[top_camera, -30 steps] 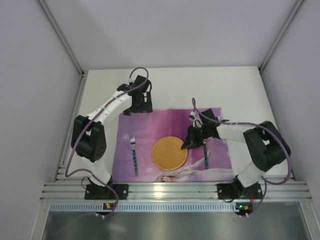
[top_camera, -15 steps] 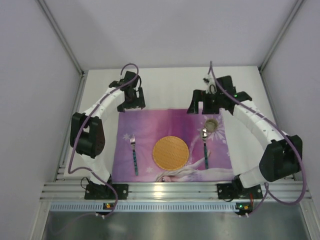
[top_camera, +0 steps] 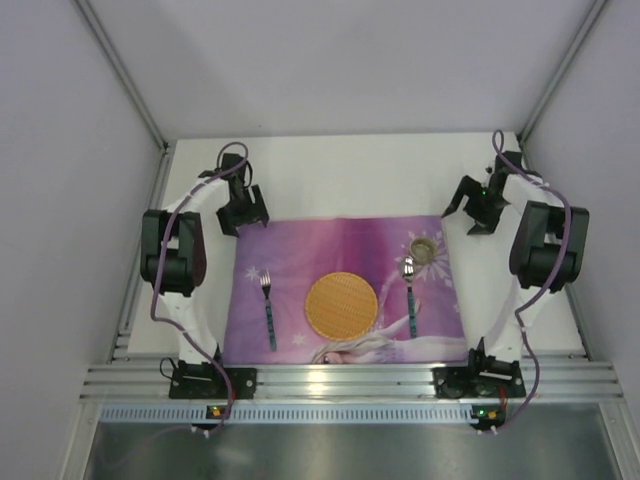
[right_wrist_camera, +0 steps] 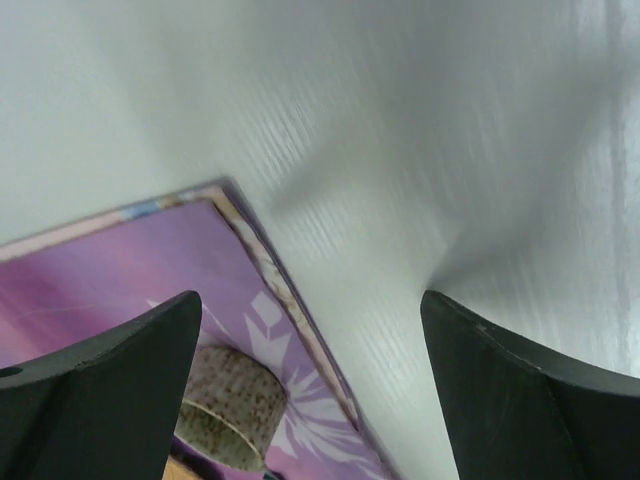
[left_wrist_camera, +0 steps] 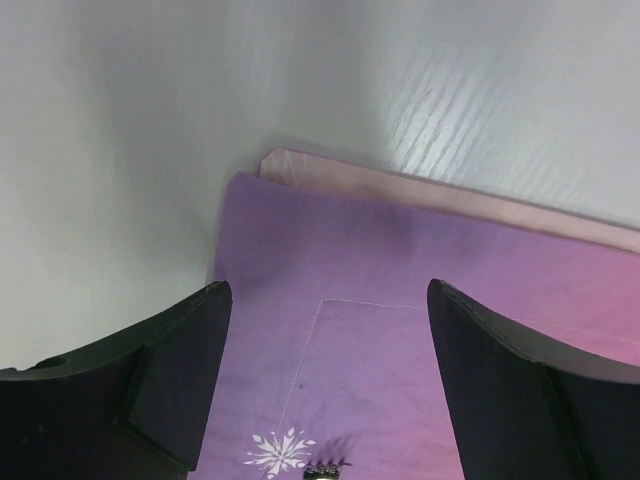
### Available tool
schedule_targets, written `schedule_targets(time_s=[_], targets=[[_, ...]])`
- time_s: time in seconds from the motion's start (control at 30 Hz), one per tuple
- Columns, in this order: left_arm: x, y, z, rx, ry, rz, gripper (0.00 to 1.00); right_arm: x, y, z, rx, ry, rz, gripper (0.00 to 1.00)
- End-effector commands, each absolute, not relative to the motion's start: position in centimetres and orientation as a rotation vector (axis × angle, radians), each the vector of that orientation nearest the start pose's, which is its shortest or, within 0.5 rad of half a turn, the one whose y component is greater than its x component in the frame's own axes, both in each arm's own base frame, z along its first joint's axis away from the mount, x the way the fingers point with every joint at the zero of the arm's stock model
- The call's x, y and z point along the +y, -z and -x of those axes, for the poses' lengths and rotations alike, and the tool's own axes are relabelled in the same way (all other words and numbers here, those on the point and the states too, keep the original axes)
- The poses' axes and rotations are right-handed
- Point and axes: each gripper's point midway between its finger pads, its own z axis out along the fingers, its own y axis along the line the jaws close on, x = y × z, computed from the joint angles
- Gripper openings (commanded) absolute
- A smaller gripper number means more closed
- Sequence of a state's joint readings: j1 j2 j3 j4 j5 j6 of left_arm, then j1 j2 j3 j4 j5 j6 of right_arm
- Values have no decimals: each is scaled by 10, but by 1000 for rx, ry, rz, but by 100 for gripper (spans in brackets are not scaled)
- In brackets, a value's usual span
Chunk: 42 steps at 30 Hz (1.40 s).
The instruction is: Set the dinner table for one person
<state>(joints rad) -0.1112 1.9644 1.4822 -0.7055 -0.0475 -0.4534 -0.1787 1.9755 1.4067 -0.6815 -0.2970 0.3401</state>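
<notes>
The white dinner table (top_camera: 350,170) carries a purple placemat (top_camera: 300,250). On the mat lie an orange round plate (top_camera: 340,304), a fork (top_camera: 268,310) to its left and a spoon (top_camera: 410,295) to its right. A small speckled cup (top_camera: 424,248) stands beyond the spoon. My left gripper (top_camera: 243,216) hovers open over the mat's far left corner (left_wrist_camera: 300,230), nothing between its fingers (left_wrist_camera: 150,380). My right gripper (top_camera: 468,212) hangs open beside the mat's far right corner (right_wrist_camera: 120,270), with the cup (right_wrist_camera: 225,405) low in its view.
A ribbed aluminium rail (top_camera: 350,380) runs along the near edge, where both arm bases are bolted. White walls with metal posts enclose the table on three sides. Fork tines (left_wrist_camera: 325,468) peek in at the bottom of the left wrist view.
My right gripper has opened, left the cup on the mat beyond the spoon, and swung to the far right. My left gripper has drifted left and slightly nearer.
</notes>
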Motion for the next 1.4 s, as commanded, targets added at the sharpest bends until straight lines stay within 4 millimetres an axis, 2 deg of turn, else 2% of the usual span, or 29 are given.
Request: schedule_targets(time_s=[0.0,0.17,0.27,0.37,0.4,0.43,0.47,0.5,0.53,0.6,0.63,0.67,0.8,0.83,0.9,0.93,0.97,1.0,1.03,1.1,1.13,1.27,1.37], targets=[[-66,-34,-419,2741,187,478,84,2,-56,-433,2662,-530,-610,90],[-70,-9,-409,2784,249,488,74,17,-35,-437,2701,-572,-584,85],[-72,2,-405,2810,261,502,67,29,-21,-434,2740,-591,-573,73],[-73,7,-405,2817,268,505,54,42,-11,-430,2772,-601,-547,59],[-73,7,-405,2817,268,502,48,44,-10,-430,2775,-600,-544,47],[-73,7,-406,2816,268,502,36,47,-7,-429,2784,-602,-537,41],[-72,7,-407,2815,268,504,31,48,-7,-432,2780,-600,-535,36],[-72,6,-408,2812,269,503,27,48,-7,-433,2780,-600,-532,24],[-72,7,-409,2813,268,506,17,48,-6,-437,2777,-598,-529,20],[-72,6,-415,2813,273,512,10,47,-8,-443,2769,-594,-530,8],[-72,6,-417,2814,270,517,2,47,-11,-448,2761,-595,-531,5],[-72,4,-420,2810,273,518,0,46,-13,-452,2757,-593,-529,0],[-70,-6,-436,2785,271,524,0,42,-21,-472,2727,-566,-538,0],[-69,-5,-437,2788,255,528,0,40,-25,-484,2706,-562,-542,0],[-65,-10,-450,2767,252,537,0,37,-29,-494,2698,-554,-559,0],[-63,-11,-453,2768,250,544,0,36,-36,-510,2671,-553,-551,0],[-59,-13,-457,2762,245,554,0,36,-38,-513,2677,-552,-559,0],[-56,-17,-469,2743,240,557,0,36,-40,-519,2669,-556,-572,0],[-53,-18,-473,2742,232,567,0,35,-46,-535,2639,-555,-563,0],[-46,-22,-491,2715,234,584,0,33,-50,-545,2630,-557,-588,0],[-44,-23,-497,2708,237,595,0,32,-54,-559,2601,-558,-583,0],[-35,-28,-517,2690,231,615,0,28,-53,-572,2581,-548,-629,0],[-35,-32,-533,2659,234,595,0,22,-42,-563,2607,-493,-682,0]])
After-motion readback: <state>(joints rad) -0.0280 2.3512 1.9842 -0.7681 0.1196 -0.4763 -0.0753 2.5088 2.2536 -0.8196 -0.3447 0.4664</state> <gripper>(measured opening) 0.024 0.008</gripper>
